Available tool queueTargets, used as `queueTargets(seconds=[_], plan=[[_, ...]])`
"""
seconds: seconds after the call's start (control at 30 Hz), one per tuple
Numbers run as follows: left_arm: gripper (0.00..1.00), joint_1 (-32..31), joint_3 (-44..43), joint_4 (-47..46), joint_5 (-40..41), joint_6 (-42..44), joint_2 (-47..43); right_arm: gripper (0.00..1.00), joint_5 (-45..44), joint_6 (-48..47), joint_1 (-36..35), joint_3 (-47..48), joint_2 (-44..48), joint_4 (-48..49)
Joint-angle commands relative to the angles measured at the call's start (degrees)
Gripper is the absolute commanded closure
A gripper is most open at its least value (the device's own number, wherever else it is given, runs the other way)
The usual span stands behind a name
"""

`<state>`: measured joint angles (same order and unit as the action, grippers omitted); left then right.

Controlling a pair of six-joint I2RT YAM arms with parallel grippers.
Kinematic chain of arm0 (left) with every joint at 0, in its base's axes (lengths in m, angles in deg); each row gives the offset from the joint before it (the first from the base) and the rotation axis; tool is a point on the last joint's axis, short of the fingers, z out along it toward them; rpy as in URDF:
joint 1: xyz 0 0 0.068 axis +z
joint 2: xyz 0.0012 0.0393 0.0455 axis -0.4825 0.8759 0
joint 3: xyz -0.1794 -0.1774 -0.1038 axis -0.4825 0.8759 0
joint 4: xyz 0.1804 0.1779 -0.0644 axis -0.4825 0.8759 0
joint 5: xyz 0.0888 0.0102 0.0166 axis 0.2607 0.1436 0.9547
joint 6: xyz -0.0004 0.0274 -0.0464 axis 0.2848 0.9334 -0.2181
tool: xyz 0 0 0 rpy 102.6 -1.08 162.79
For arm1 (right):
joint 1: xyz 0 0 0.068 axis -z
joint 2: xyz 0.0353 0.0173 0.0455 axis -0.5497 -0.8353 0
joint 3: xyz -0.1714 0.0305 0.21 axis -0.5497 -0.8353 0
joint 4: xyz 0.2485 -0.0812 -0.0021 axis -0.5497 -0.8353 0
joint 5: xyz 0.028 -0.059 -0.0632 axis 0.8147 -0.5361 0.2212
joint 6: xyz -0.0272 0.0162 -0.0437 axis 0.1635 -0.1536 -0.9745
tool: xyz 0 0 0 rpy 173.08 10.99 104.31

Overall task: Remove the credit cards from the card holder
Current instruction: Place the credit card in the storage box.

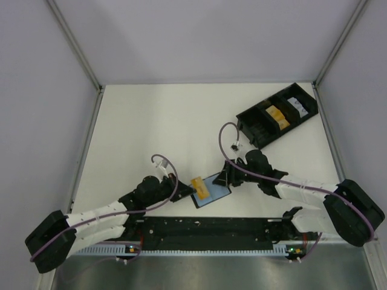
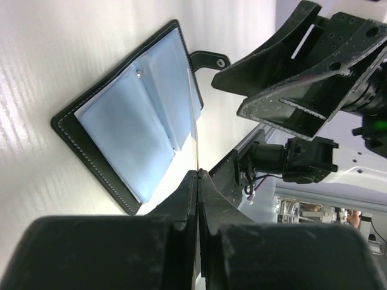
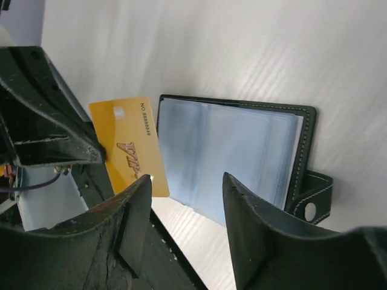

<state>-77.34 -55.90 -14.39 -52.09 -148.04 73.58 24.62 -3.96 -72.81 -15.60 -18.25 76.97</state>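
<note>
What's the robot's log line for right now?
left gripper: shut on orange card | right gripper: open, near card holder | holder: open

Thin orange-yellow plastic card point(image 3: 129, 147): lower corner hidden behind the right gripper point(image 3: 185, 179); from the left wrist, edge-on only — face unseen. Contents of the long black compartmented tray point(image 1: 254, 128) — too small to tell.
</note>
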Motion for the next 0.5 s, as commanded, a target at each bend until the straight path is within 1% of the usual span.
queueTargets(seconds=[0.0, 0.07, 0.2, 0.33, 0.43, 0.47], plan=[[1.0, -0.2, 1.22, -4.95, 1.76, -1.14, -4.37, 0.46, 6.06, 5.84, 0.26, -2.39, 3.28, 11.84], [1.0, -0.2, 1.31, -5.74, 2.55, -1.58, -6.74, 0.4, 6.76, 9.44, 0.26, -4.06, 3.37, 16.76], [1.0, -0.2, 1.05, -7.15, 4.75, -2.73, -9.91, 0.34, 7.55, 15.77, 0.09, -7.22, 2.85, 27.21], [1.0, -0.2, 0.17, -8.38, 5.28, -3.17, -10.45, 0.34, 10.36, 18.86, -0.52, -7.93, 1.09, 35.75], [1.0, -0.2, 0.16, -11.19, 5.1, -3.95, -9.31, 0.34, 11.42, 21.06, -1.05, -7.76, -0.23, 40.77], [1.0, -0.2, 0.25, -12.07, 5.02, -4.65, -8.78, 0.36, 11.6, 21.5, -1.32, -7.5, -0.84, 41.56]])
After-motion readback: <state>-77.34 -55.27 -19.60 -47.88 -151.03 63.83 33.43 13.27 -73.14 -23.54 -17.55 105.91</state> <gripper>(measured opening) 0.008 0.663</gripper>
